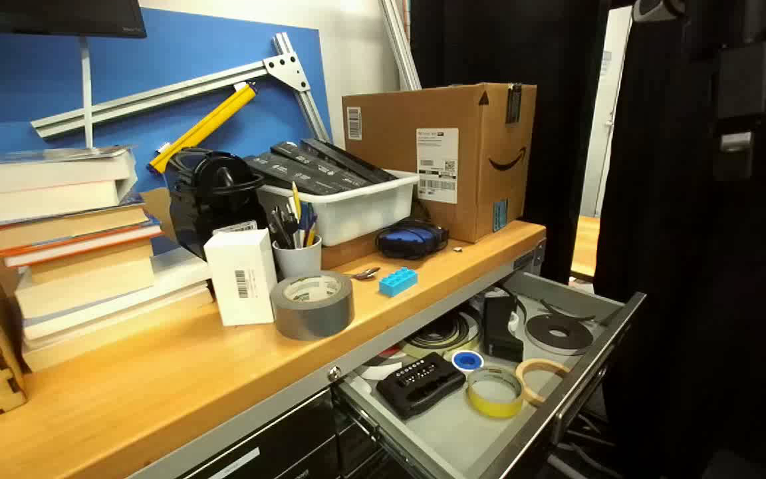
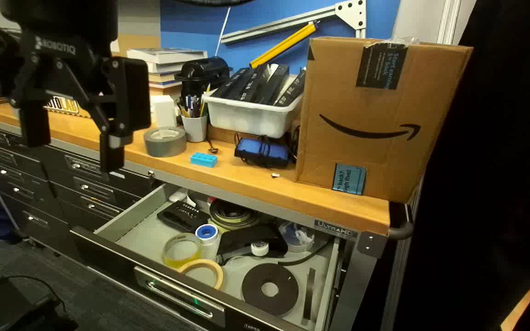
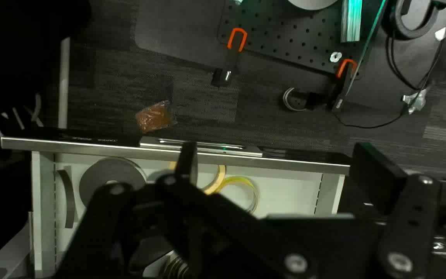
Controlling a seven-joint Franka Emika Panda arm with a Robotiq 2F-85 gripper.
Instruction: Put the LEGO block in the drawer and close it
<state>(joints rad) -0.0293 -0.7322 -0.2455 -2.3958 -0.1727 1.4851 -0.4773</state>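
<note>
The light-blue LEGO block (image 1: 397, 282) lies on the wooden benchtop near its front edge, and it also shows in an exterior view (image 2: 204, 160). It is out of the wrist view. The grey drawer (image 1: 449, 440) is pulled open below the benchtop. Its pale floor also shows in an exterior view (image 2: 135, 240) and in the wrist view (image 3: 289, 192). My gripper (image 2: 73, 146) is open and empty, with its fingers pointing down, apart from the block. In the wrist view my gripper (image 3: 281, 166) has wide-set fingers with the drawer's front behind them.
The grey tape roll (image 1: 313, 316) stands beside the block, with a spoon (image 1: 365, 273) behind. A darker blue object with black cables (image 2: 261, 151) and a cardboard box (image 2: 371, 115) stand farther along. A yellow tape ring (image 1: 495, 394) and a black case (image 1: 421, 384) lie inside the drawer.
</note>
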